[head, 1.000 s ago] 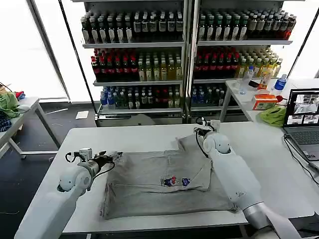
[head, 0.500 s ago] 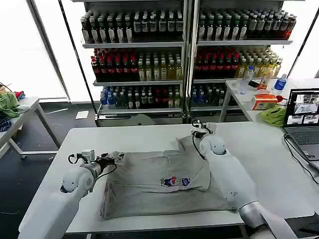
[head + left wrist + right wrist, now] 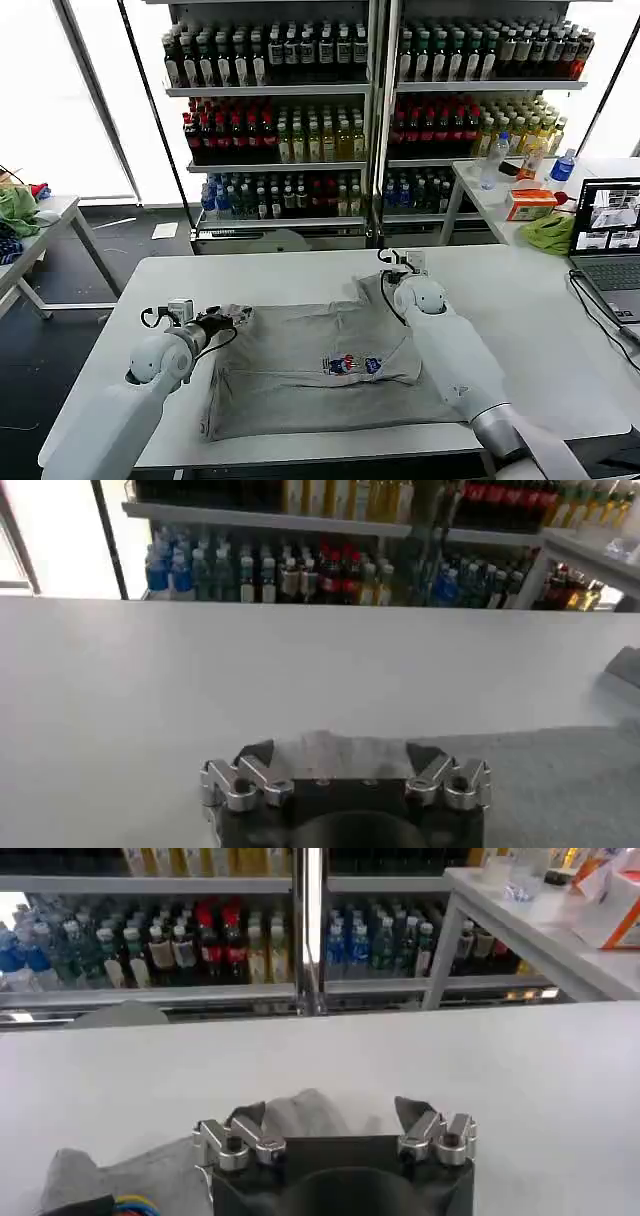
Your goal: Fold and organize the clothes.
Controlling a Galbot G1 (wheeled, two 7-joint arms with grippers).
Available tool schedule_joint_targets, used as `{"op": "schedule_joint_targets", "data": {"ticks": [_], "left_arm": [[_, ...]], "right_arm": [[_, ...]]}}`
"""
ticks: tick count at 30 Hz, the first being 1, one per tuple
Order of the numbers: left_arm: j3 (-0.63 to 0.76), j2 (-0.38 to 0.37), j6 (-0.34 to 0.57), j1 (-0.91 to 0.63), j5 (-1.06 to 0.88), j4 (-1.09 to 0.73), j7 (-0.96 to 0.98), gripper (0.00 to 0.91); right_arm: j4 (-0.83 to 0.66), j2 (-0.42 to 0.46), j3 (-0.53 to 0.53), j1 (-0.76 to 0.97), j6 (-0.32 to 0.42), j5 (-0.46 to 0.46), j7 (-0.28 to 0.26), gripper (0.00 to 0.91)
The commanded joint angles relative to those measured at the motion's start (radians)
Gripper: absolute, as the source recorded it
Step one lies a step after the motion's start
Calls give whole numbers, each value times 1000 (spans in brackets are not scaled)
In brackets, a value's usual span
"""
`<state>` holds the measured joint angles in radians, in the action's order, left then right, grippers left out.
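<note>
The left gripper [image 3: 235,316] sits low over the white surface [image 3: 300,268] toward its left side, at the left edge of the grey shirt [image 3: 300,380]. In the left wrist view its fingers [image 3: 258,757] stand apart with a fold of the cloth bunched up between them — whether they actually pinch it, I cannot tell.

The shirt lies spread across the middle of the surface, reaching toward the near edge, with a small multicoloured print [image 3: 352,365] on its chest. One part is folded over on the right half, and its far right corner rises up to where the right arm comes down.

The right gripper [image 3: 392,270] is at that far corner of the shirt, nearer the surface's far edge. In the right wrist view its fingers [image 3: 245,1118] are spread, and grey cloth humps up between them — again the grip itself is not clear.

On a second surface off to the right stand a laptop [image 3: 608,240] and a bunched green cloth [image 3: 549,233].
</note>
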<state>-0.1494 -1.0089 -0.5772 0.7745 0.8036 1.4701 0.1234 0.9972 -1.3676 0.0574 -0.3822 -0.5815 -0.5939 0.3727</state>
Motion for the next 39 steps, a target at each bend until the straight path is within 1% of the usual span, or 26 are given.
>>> {"op": "schedule_joint_targets", "data": {"ticks": [1,3,4,5,6,7,8,9,10,11,12,21,30,39], "left_arm": [[1,-3,0,3,-8,-5,-1,907],[3,-1,0,3,-8,-4,-1,907],[5,0,-1,3,-8,-4,0,897],[6,2,-1,3,-8,-3,0,856],[7,4,-1,5,-8,-2,0,695],[8,5,-1,6,-11,-1,0,625],[9,4,-1,8,-12,-1,0,403],[9,4,-1,9,-13,-1,1,181],[10,4,-1,9,-14,-1,1,91],[11,4,-1,10,-14,-2,1,20],[12,3,-1,10,-17,-3,1,0],[25,-14,0,21,-66,-10,-5,10],[31,-25,2,22,-115,-13,-10,10],[25,-26,24,23,-124,-7,-18,0]], "right_arm": [[-10,-4,-5,-3,0,14,-1,907],[-10,-5,-5,-5,0,17,1,907],[-10,-5,-5,-5,0,17,1,826],[-9,-5,-6,-7,0,17,0,725],[-6,-3,-7,-8,-1,17,0,474],[-3,-2,-8,-11,-1,16,1,383],[0,-1,-8,-14,-1,16,2,91],[3,-1,-7,-17,-1,16,2,0],[5,0,-7,-21,-1,16,3,0],[8,1,-7,-24,-1,17,2,0],[10,2,-6,-27,-1,17,2,0],[44,15,-1,-54,0,16,1,0],[60,10,18,-73,1,16,6,0],[93,5,64,-94,2,1,0,0]]}}
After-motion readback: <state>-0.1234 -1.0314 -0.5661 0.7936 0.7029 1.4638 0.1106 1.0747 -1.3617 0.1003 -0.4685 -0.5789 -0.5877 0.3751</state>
